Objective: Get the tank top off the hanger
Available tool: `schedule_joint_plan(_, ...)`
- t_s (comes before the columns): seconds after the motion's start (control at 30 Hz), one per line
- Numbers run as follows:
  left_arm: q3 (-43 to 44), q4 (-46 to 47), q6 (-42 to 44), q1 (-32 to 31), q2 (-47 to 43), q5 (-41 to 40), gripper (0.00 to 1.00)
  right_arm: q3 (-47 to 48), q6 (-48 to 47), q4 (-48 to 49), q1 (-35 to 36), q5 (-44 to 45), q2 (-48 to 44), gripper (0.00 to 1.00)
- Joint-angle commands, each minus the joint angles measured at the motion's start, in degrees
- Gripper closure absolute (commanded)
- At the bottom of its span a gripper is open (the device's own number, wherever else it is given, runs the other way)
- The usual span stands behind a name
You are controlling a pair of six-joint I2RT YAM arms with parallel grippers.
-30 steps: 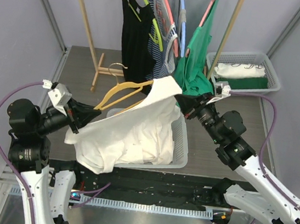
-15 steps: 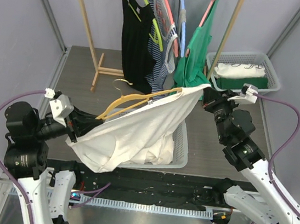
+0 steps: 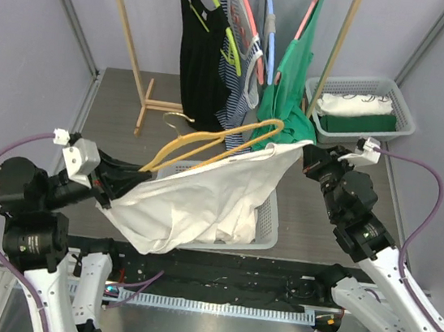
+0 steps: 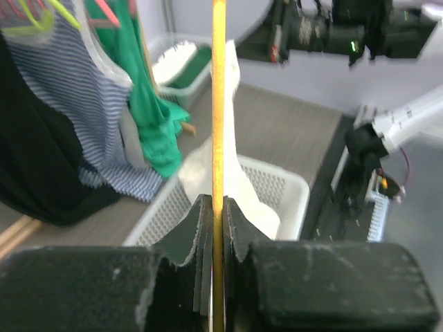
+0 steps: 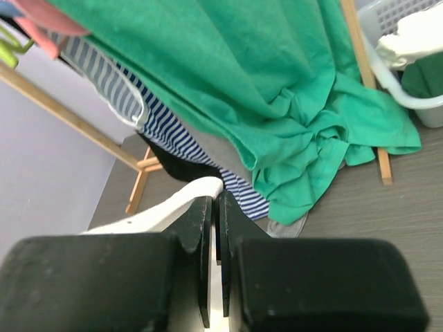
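Here, my left tool (image 4: 213,207) is clamped tight on the one wooden hanger (image 3: 209,142), and my right tool (image 5: 215,207) is pinched together on an edge of the single white tank top (image 3: 201,200). The tank top stretches taut between both tools, partly on the hanger, above the near basket (image 3: 270,221). A far basket (image 3: 404,116) sits beside the hanging garments (image 3: 203,57).

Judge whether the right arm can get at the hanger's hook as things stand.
Probably not: the right hand is shut on the stretched tank top, and the hook lies past the span of the hanger. It would need to let go first.
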Motion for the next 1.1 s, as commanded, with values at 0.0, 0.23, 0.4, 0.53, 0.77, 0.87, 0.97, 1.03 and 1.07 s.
schedule_joint_plan(0.0, -3.7, 39.15, -23.04, 0.31, 2.46, -4.64, 1.0, -1.6, -1.26, 2.62, -1.01, -5.95, -4.44, 0.99)
schedule_joint_plan(0.23, 2.1, 56.04, -40.83, -3.29, 14.42, -13.52, 1.0, 8.58, -3.99, 1.14, -1.01, -12.91, -4.46, 0.99)
schedule_joint_plan(0.4, 2.89, 55.95, -42.59, -9.09, 15.41, -17.21, 1.0, 18.16, -5.48, 0.16, -1.1, -11.34, -2.08, 0.99)
schedule_joint_plan(0.53, 2.72, 55.78, -45.92, -13.13, 15.14, -22.38, 1.0, 24.49, -5.05, -0.71, -1.01, -12.12, 2.12, 0.99)
schedule_joint_plan(0.77, 3.24, 54.55, -52.43, -13.84, 16.37, -31.26, 1.0, 26.8, 0.14, 4.02, -1.01, -24.85, 7.75, 0.99)
schedule_joint_plan(0.87, 3.77, 51.04, -53.49, -15.51, 17.6, -34.52, 1.0, 25.66, 0.4, 5.86, -0.75, -27.32, 8.81, 0.99)
schedule_joint_plan(0.97, 3.25, 47.09, -51.74, -16.22, 17.87, -37.69, 1.0, 24.51, -0.56, 7.02, -0.22, -29.34, 9.17, 0.99)
schedule_joint_plan(1.03, 1.93, 45.15, -49.46, -17.0, 17.34, -39.88, 1.0, 24.33, -1.61, 6.93, 0.13, -30.92, 9.35, 0.99)
schedule_joint_plan(1.07, 1.32, 43.58, -47.97, -17.27, 17.17, -40.85, 1.0, 24.5, -2.05, 6.67, 0.31, -32.32, 9.61, 0.99)
